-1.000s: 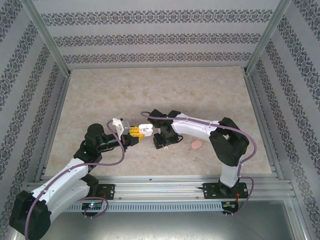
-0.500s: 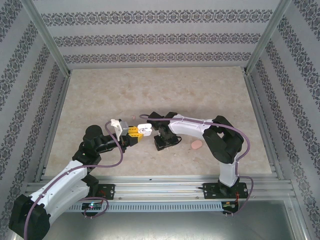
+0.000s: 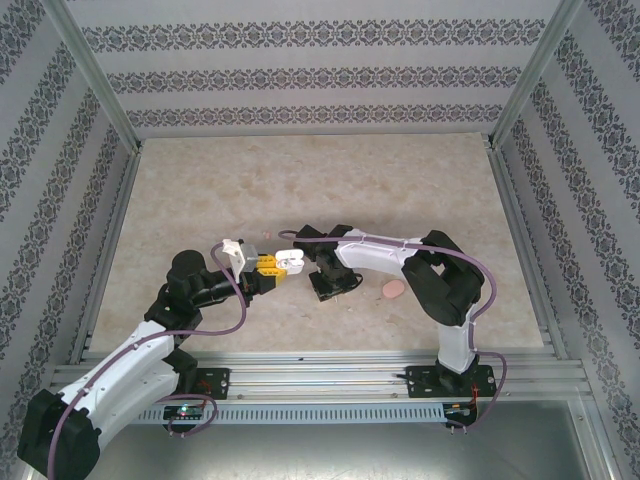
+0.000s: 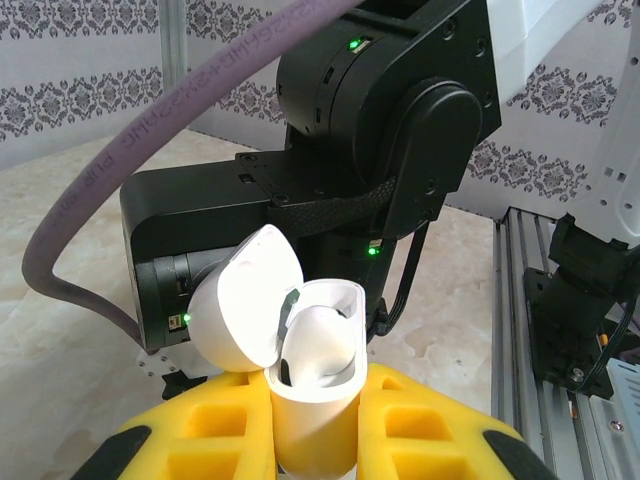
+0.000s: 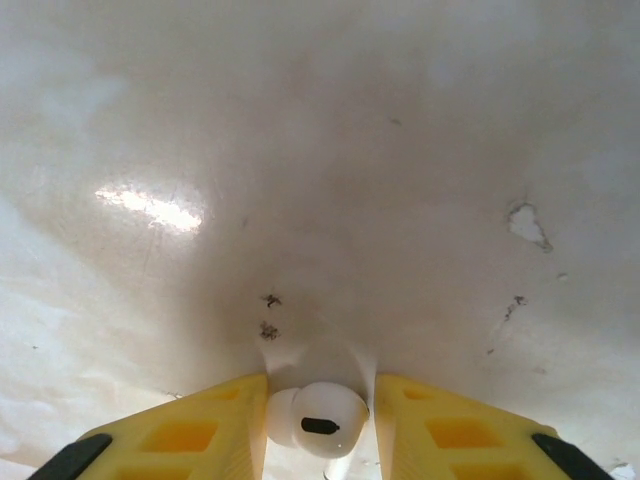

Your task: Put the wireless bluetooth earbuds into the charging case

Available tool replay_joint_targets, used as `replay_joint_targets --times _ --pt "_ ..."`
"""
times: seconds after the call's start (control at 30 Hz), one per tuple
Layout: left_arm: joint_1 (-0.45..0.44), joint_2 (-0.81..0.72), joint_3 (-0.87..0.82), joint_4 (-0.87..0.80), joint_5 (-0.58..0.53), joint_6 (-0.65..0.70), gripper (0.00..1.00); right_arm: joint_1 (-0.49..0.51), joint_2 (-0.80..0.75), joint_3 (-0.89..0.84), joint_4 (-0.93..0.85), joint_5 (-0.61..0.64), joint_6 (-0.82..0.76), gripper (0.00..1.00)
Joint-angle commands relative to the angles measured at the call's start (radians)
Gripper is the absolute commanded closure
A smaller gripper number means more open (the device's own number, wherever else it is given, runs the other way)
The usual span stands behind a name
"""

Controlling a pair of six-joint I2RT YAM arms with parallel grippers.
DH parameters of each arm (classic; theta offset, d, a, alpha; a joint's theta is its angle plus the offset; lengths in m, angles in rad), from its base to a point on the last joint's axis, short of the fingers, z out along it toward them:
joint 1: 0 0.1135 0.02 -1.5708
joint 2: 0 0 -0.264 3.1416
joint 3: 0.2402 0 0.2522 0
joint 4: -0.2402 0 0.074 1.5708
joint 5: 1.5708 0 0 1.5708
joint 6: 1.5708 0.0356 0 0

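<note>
**Left gripper** [image 4: 318, 392]: your yellow fingers [image 4: 430, 432] are clamped on the case [image 4: 314, 425], one on each flank.

**Case:** white and small. It is held sideways between those fingers, mouth towards the right arm. The lid [image 4: 243, 315] is swung open and tipped to the left in the left wrist view. The cup shows a white moulded interior, and you cannot tell whether a bud sits in it.

**Right gripper** [image 5: 320, 405]: it points down at the table [image 3: 300, 180]. Its yellow fingers stand close either side of the earbud [image 5: 317, 422], the pads right at its flanks. You cannot tell whether they actually squeeze it.

**Earbud:** white and rounded, with a small dark slot mark facing the right wrist camera. It lies between the right fingertips, against the pale, scuffed tabletop.

**Placement, seen from above:** both grippers meet near mid-table, towards your near edge. The right one is just beside the case, on its right.

**Pink oval** [image 3: 393, 290]: it lies on the table to the right of the right gripper, apart from it and near the right arm's elbow.
</note>
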Motion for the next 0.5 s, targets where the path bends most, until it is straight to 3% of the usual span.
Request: replay_joint_targets --times 0.0,0.47 --pt "0.007 -0.016 -0.011 -0.001 0.024 0.023 1.00 0.011 0.019 -0.002 -0.005 0.007 0.025 0.69" --pt "-0.005 -0.007 -0.019 0.050 0.043 0.006 1.00 0.005 -0.164 -0.070 0.022 0.110 0.157 0.73"
